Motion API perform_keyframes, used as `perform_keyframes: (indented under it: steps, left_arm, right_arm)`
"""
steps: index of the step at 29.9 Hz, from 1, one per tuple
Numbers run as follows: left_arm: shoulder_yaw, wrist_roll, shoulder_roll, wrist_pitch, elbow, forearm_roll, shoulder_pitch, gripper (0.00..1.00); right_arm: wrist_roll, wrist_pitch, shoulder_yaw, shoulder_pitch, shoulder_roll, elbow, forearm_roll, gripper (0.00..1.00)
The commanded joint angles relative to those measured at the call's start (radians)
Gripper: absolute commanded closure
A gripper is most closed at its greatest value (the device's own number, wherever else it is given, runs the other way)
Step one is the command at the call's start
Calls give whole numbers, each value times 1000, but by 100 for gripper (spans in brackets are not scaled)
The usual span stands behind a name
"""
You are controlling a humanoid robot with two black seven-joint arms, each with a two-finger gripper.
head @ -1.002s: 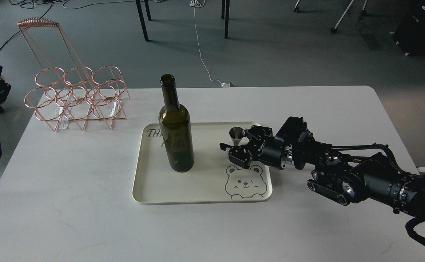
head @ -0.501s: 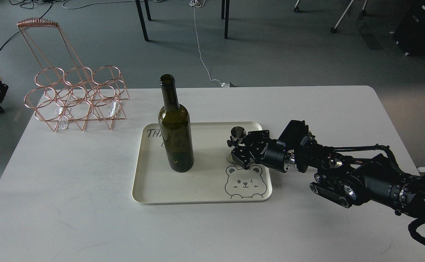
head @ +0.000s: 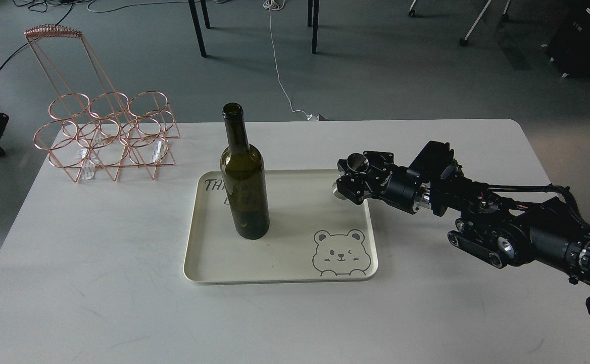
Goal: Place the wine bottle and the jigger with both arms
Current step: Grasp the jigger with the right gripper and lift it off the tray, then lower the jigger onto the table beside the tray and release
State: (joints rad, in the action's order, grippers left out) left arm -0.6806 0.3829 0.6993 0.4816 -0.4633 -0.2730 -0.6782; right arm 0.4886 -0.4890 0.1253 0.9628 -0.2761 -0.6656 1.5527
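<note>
1 bottle [head: 243,182] – 1 jigger [head: 356,166] – 1 tray [head: 194,253]

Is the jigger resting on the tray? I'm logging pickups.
No, the jigger is gripped in the right pincer and lifted clear above the tray near its right edge.

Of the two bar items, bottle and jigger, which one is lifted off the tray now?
The jigger: the right gripper holds it tilted above the tray. The bottle stands upright on the tray.

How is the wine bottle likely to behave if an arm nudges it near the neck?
The wine bottle stands tall on a narrow base on the tray, so it would probably tip rather than slide. Bare glass looks slippery and breakable.
</note>
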Motion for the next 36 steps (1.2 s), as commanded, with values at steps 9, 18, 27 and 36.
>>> perform_keyframes:
  steps: [9,18,27,36]
  left_arm:
    - [-1,-1,-3,0,0,0,-1,1]
    - [0,-2,-6,-6,-2,0,-3,1]
    - [3,-2,-3,-6,-3,0,-6,1]
    - [1,-1,5,-3,-3,0,-6,1]
  right_arm:
    - [0,0,-133,-128,-271,-26,-48,98]
    - [0,0,-131,-219,-327,-20,-215,98]
    - [0,0,-131,-234,-319,-16,-223,88]
    - [0,0,-124,-233,-322,-23,-221,70]
